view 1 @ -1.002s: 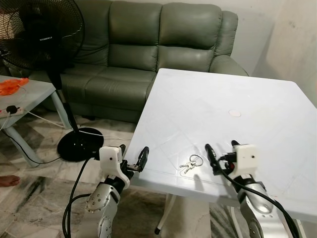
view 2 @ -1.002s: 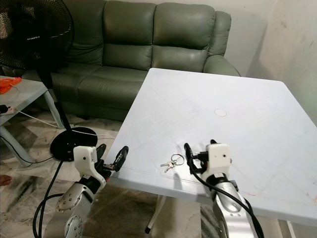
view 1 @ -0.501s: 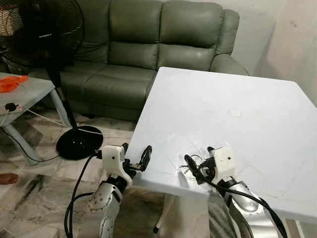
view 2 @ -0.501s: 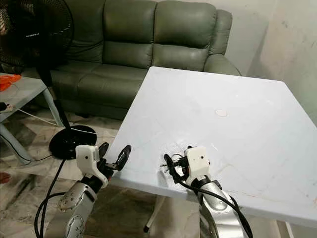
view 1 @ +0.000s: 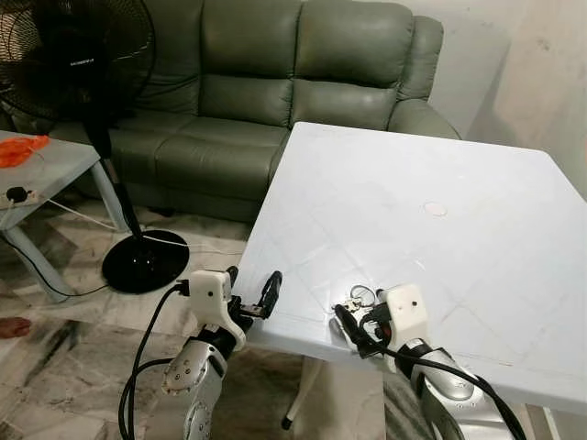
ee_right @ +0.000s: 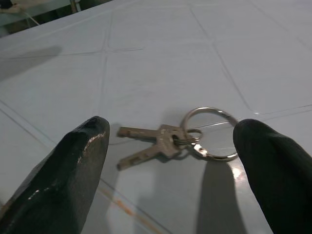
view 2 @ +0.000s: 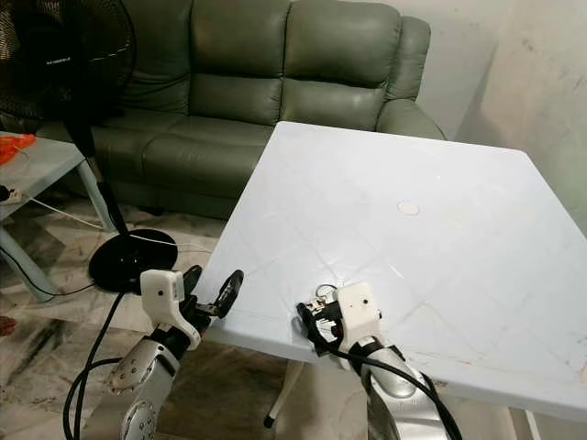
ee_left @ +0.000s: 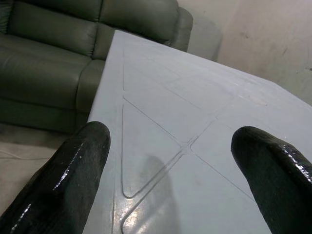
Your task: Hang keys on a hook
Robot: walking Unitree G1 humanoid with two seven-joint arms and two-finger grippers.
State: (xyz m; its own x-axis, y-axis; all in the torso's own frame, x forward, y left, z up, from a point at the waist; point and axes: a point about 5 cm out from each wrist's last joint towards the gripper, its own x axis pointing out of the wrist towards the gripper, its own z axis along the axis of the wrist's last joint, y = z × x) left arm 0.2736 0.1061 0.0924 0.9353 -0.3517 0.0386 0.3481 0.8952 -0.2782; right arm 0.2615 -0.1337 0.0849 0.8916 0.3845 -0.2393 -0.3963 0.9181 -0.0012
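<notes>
Keys (ee_right: 168, 141) flat on white table (view 1: 477, 183), right gripper (ee_right: 170, 165) jaws wide, keys between them, untouched

One line of small white lettering is seen on the black hub at the centre of the standing fan (view 1: 69, 64), across its grille; it is too small and blurred to be read. No other text, label, number or sign can be made out on anything else in the views.
</notes>
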